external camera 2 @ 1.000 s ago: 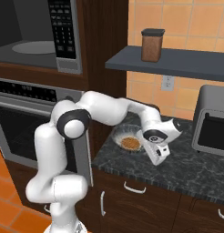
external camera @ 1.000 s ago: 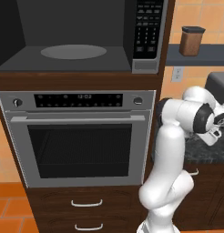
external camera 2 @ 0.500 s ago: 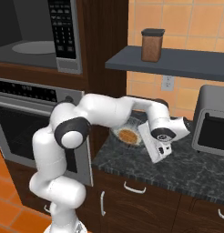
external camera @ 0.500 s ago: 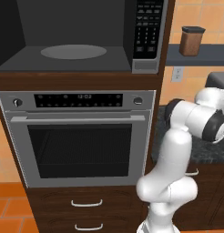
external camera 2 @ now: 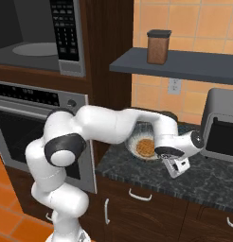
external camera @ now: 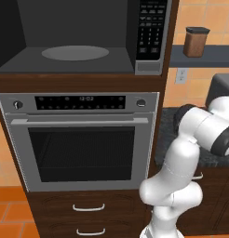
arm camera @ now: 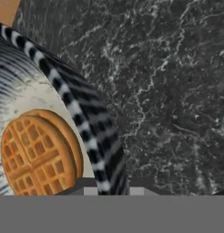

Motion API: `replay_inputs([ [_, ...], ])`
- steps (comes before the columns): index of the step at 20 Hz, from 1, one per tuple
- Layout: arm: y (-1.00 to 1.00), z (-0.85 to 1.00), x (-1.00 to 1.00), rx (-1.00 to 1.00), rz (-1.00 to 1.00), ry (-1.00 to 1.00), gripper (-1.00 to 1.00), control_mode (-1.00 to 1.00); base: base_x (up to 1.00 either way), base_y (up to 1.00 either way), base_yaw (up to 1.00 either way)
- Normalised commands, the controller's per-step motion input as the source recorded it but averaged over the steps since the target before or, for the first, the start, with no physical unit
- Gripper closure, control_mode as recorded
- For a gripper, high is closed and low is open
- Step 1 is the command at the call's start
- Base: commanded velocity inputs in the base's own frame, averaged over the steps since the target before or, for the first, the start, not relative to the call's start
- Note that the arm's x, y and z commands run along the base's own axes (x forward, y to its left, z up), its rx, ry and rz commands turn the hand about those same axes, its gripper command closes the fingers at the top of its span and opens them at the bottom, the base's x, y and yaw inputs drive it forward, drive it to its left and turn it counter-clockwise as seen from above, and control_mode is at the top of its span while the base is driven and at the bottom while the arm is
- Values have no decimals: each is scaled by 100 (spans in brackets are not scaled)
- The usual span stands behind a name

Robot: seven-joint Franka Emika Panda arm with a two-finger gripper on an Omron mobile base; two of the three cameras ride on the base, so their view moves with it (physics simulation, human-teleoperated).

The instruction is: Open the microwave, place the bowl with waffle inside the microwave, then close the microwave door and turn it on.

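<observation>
One golden grid-patterned waffle (arm camera: pixel 34 154) lies in the striped bowl (arm camera: pixel 82 118), whose rim the gripper (external camera 2: pixel 176 166) pinches.

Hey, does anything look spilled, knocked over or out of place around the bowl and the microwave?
Nothing stands out. The bowl is held tilted above the counter with the waffle flat inside, and the microwave cavity is open.

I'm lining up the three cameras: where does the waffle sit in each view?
Left base view: waffle not in it.
Right base view: waffle lies in the bowl, centre, above the dark counter.
Hand view: waffle lower left, inside the bowl's striped rim.
Shared landmark: brown canister on the shelf.
</observation>
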Motion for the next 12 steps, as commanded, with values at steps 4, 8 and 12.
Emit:
replay_inputs([
  [4,-55,65,-18,-7,-38,-3,100,-100,0,0,0],
  [8,-2,73,-28,0,-33,-16,100,-100,0,0,0],
  [12,2,59,-37,0,-31,-29,100,-100,0,0,0],
])
